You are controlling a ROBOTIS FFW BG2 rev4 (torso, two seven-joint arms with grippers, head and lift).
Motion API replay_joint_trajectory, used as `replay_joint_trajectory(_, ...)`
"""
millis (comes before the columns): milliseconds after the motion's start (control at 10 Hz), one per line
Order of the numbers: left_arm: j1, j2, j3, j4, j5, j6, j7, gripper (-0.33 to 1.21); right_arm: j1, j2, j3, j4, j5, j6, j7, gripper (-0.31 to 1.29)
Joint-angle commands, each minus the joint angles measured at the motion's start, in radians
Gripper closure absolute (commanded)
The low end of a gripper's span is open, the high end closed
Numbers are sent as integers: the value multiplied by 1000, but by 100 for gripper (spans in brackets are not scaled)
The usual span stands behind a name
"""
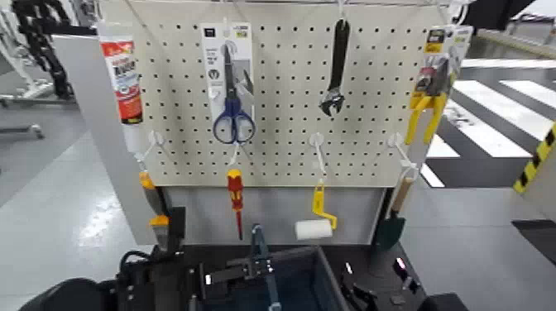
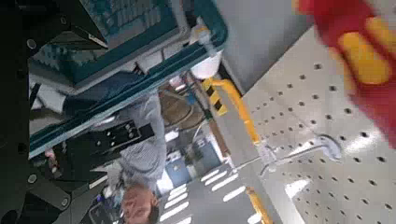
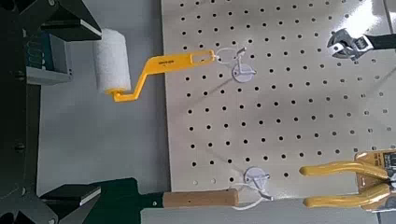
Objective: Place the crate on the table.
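- Pegboard (image 1: 285, 99) with hanging tools fills upper frame; black table (image 1: 379, 271) runs along bottom.
- Crate (image 1: 321, 266): bottom centre of head view, over table. Base out of sight, can't confirm contact.
- Left hand (image 2: 105, 110): lower left of centre in head view, beside crate's upright bar (image 1: 261, 263). Spread, pinching nothing.
- Right hand (image 3: 96, 112): lower right in head view, right of crate. Also spread, empty.
- Handling, my read: stiff plastic, light if empty, not fragile, smooth enough to slip.
- Best hold: bar at mid-span, square on; off-centre will tip it. Thick rim is backup.
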Motion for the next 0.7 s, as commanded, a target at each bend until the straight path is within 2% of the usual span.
replay_joint_trajectory(100,92,8,40,-127,-114,-138,47,30,-1,-3,-1,-3,-2,5,0,14)
replay_joint_trajectory(200,123,22,32,-152,-156,-208,41,30,-1,-4,-1,-5,-2,6,0,14)
replay_joint_trajectory(300,164,33,14,-158,-195,-334,36,30,-1,-6,-1,-6,-2,8,0,14)
replay_joint_trajectory(400,206,31,22,-175,-275,-434,39,30,1,-6,-3,-9,-2,9,0,14)
replay_joint_trajectory(700,342,-15,77,-259,-558,-628,128,30,9,-3,-3,-15,-3,9,0,14)
